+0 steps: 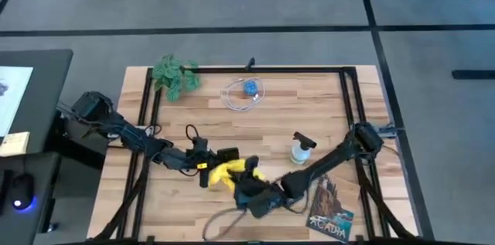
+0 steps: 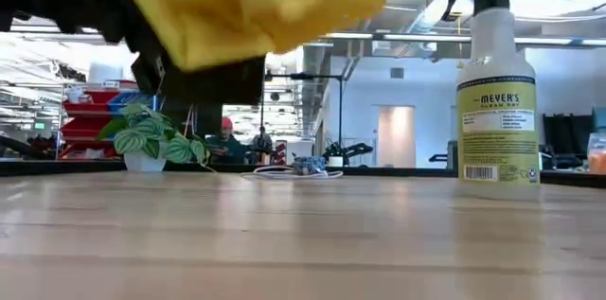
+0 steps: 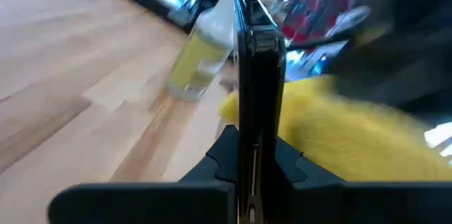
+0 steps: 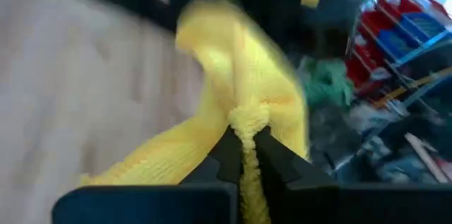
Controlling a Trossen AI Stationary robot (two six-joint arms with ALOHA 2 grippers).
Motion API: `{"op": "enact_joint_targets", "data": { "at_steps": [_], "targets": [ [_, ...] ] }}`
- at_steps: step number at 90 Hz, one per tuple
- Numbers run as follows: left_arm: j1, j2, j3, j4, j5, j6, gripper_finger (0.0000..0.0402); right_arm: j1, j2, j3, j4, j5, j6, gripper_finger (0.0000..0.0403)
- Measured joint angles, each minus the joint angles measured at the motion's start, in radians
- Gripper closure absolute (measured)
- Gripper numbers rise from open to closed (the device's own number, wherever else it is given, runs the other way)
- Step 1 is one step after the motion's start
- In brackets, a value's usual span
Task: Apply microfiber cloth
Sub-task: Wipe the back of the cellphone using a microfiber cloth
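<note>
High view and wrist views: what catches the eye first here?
The yellow microfiber cloth, pinched in the right gripper above the table's front middle. Beside it, the left gripper holds a black smartphone edge-up. A spray bottle stands upright behind them.

I read two things — the spray bottle (image 2: 496,92) carries a label with "MEYER'S" and "CLEAN DAY", plus a barcode, and the dark booklet (image 1: 331,212) near my right arm shows "ACADIA".
</note>
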Motion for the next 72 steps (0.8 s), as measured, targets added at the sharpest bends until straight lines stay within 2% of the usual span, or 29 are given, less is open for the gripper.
{"op": "enact_joint_targets", "data": {
  "at_steps": [13,24,52,58,72],
  "targets": [
    [-0.009,0.003,0.000,0.036,0.008,0.035,0.0398,-0.013,0.013,0.001,0.002,-0.032,-0.016,0.0402],
    [-0.008,0.003,0.007,0.032,0.012,0.044,0.0398,-0.026,0.012,0.003,-0.023,-0.099,0.015,0.0402],
    [-0.008,0.003,0.009,0.031,0.019,0.056,0.0398,-0.007,0.012,0.003,-0.161,-0.142,0.052,0.0403],
    [-0.008,0.003,0.010,0.032,0.013,0.058,0.0396,-0.005,0.009,0.003,-0.185,-0.094,0.082,0.0403],
    [-0.006,-0.002,0.013,0.040,-0.003,0.054,0.0395,0.010,-0.024,0.000,-0.236,0.114,0.078,0.0403]
  ]
}}
